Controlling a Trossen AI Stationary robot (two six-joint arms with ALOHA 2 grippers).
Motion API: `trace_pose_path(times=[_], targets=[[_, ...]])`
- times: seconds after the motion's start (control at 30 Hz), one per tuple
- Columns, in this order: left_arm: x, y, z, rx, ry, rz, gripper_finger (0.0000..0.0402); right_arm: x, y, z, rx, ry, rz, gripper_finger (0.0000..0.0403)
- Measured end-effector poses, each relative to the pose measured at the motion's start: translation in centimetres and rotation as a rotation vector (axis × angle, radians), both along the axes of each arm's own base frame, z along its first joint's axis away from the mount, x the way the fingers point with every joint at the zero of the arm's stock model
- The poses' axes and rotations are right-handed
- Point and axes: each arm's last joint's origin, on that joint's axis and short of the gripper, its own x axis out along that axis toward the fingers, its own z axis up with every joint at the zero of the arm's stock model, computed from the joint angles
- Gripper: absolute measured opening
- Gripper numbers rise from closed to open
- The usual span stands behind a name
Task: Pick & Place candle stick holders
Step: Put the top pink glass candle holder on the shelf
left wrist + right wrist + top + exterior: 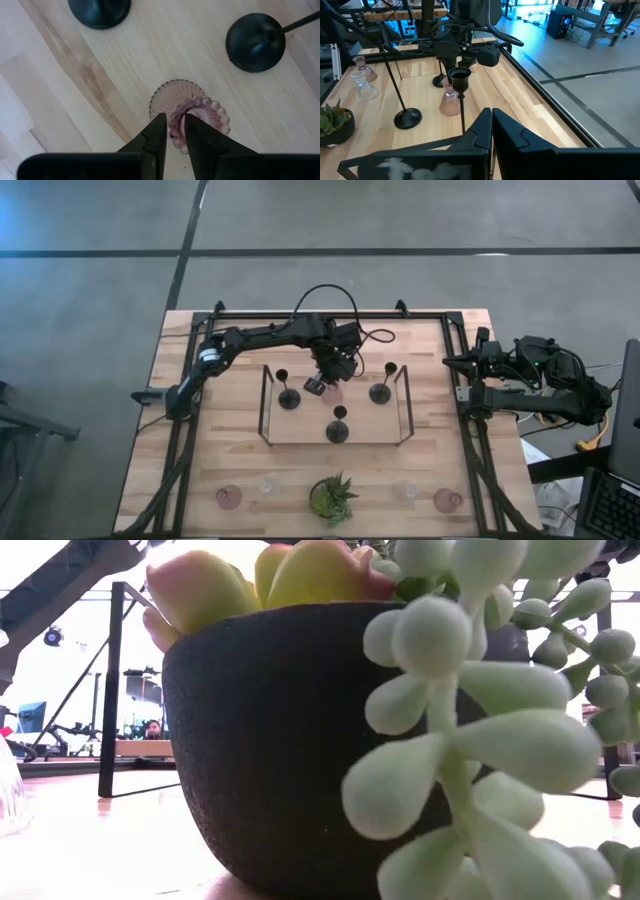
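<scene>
A pink glass candle stick holder [197, 111] with a beaded rim stands in the wooden tray [300, 430], and my left gripper [176, 137] is over it, shut on its rim. In the high view this gripper [322, 385] is near the tray's middle. Three black candle stick holders [289, 396] [380, 391] [338, 429] stand on their round bases in the tray around it. My right gripper [491, 125] waits shut and holding nothing at the table's right edge [470, 365]. My left gripper has the pink holder's beaded rim [175, 131] between its two fingers, at the side of the rim nearest the gripper. One finger [196, 135] lies over the holder's mouth, the other [159, 132] outside the wall. The fingers slant steeply down from above. The holder stands upright on the tray [450, 102].
The tray's black wire frame [265, 402] rises along its left and right sides. Near the table's front edge stand two pink holders [229, 497] [447, 500], two clear ones [268, 485] [405, 492] and a green potted plant [332, 498], whose pot [280, 740] fills the low view.
</scene>
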Motion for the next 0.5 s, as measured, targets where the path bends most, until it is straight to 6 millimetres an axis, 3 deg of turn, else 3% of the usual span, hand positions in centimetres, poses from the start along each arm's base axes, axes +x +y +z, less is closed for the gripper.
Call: trace_pose_path(times=[0.5], targets=[[0.0,-0.1,1.2,-0.01,-0.025,0.033,0.007,0.0,0.0,0.0,0.0,0.0,0.0,0.0008]])
